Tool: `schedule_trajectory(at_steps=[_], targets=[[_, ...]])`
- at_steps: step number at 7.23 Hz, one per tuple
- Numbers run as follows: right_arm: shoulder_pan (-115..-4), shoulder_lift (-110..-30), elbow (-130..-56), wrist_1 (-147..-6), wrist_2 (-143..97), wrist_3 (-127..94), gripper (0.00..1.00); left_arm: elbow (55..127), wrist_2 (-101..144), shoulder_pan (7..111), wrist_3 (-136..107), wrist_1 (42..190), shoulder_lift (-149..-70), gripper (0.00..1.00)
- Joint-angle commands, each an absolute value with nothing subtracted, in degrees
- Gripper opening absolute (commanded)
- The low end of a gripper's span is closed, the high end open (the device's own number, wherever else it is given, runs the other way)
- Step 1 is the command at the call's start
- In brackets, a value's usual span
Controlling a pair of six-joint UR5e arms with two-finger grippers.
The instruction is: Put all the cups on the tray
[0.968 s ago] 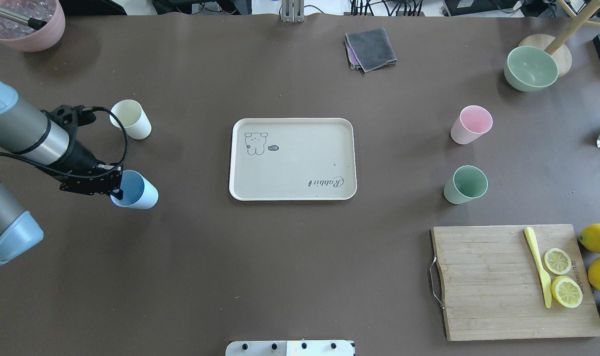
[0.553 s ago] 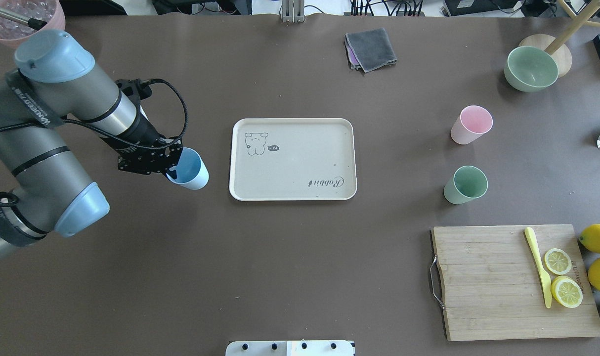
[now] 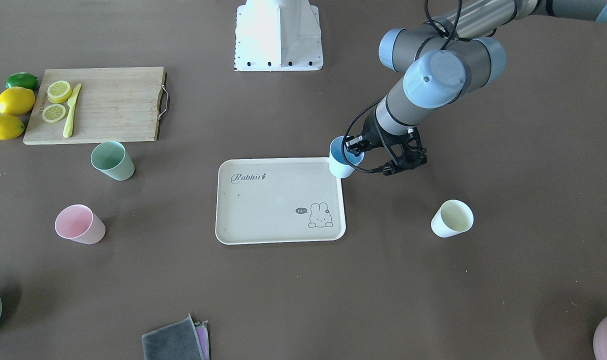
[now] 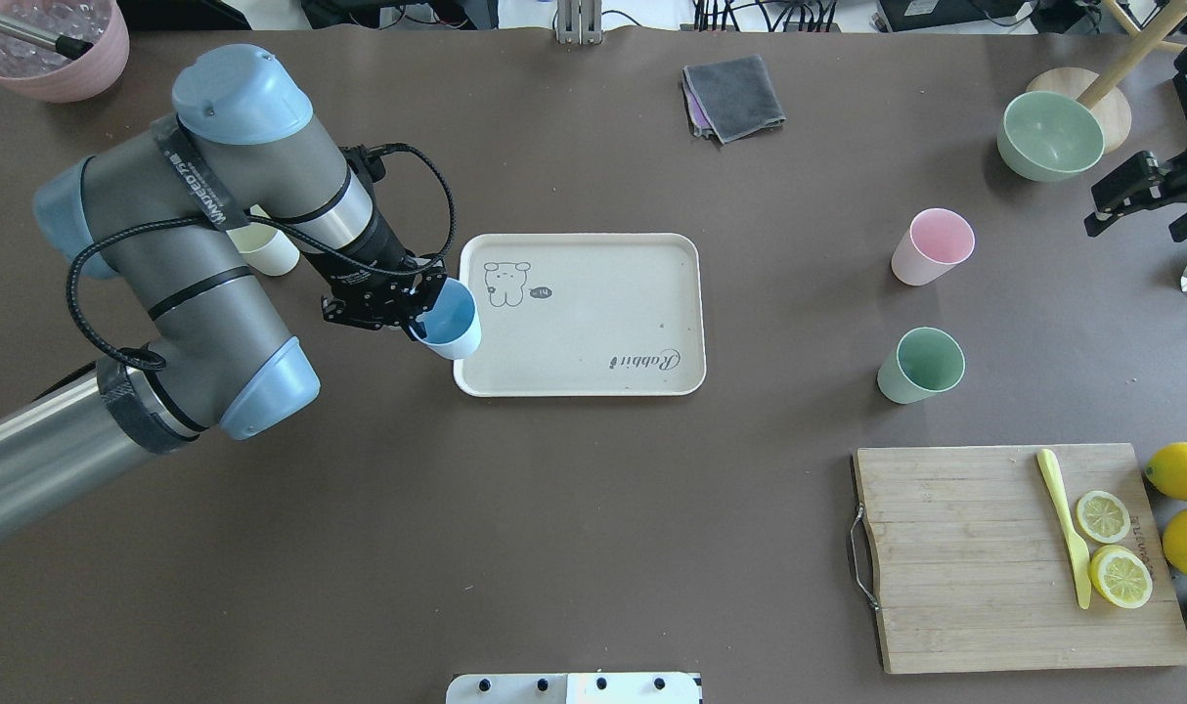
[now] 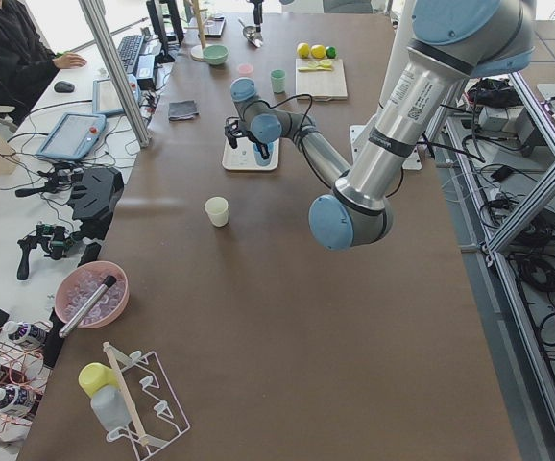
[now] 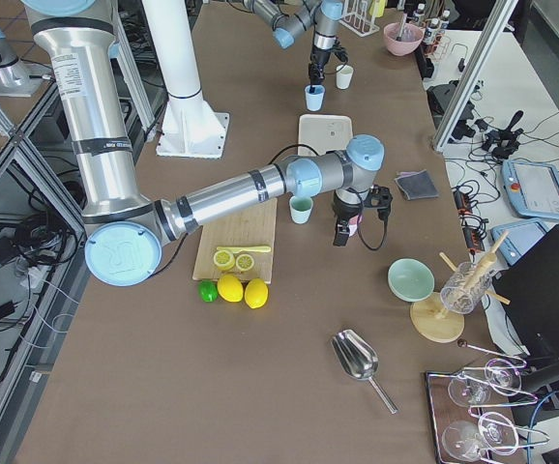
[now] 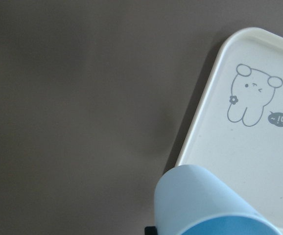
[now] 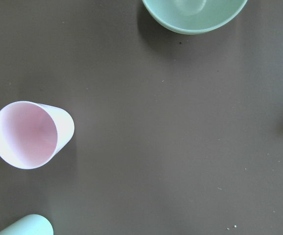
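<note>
My left gripper (image 4: 419, 315) is shut on the rim of the light blue cup (image 4: 447, 325), which hangs tilted over the left edge of the beige tray (image 4: 593, 383). In the left wrist view the blue cup (image 7: 205, 205) overlaps the tray's rim (image 7: 205, 127). The cream-yellow cup (image 4: 276, 256) stands on the table left of the tray, half hidden behind the left arm. Right of the tray stand the pink cup (image 4: 933, 246) and the green cup (image 4: 921, 366). My right gripper (image 4: 1136, 231) hovers open at the far right, apart from the pink cup (image 8: 31, 134).
A sage-green bowl (image 4: 1050, 135) sits at the back right, a mauve pot (image 4: 51, 49) at the back left, a folded grey cloth (image 4: 733, 98) behind the tray. A wooden cutting board (image 4: 994, 606) with lemon slices and a knife lies front right, lemons (image 4: 1185, 469) beside it.
The left arm has carried the blue cup rightward from the table's left side to the tray's left edge. The right gripper has come into the overhead view at the right edge.
</note>
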State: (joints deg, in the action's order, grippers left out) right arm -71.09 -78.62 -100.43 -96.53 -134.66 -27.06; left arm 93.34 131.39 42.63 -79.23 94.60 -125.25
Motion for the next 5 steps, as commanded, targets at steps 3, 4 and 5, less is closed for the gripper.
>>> schedule_trajectory(at_steps=[3, 4, 5], targets=[[-66.89, -73.93, -97.92, -96.33, -132.63, -30.59, 1.00, 84.30, 130.78, 39.99, -81.74, 99.49, -131.13, 0.00], [-66.28, -73.48, -97.74, -96.33, -132.37, -31.37, 1.00, 83.77, 129.39, 39.90, -81.74, 100.45, -131.13, 0.00], [-66.10, -73.30, -97.73, -96.33, -132.36, -31.55, 1.00, 83.32, 129.20, 39.90, -81.65, 100.63, -131.13, 0.08]])
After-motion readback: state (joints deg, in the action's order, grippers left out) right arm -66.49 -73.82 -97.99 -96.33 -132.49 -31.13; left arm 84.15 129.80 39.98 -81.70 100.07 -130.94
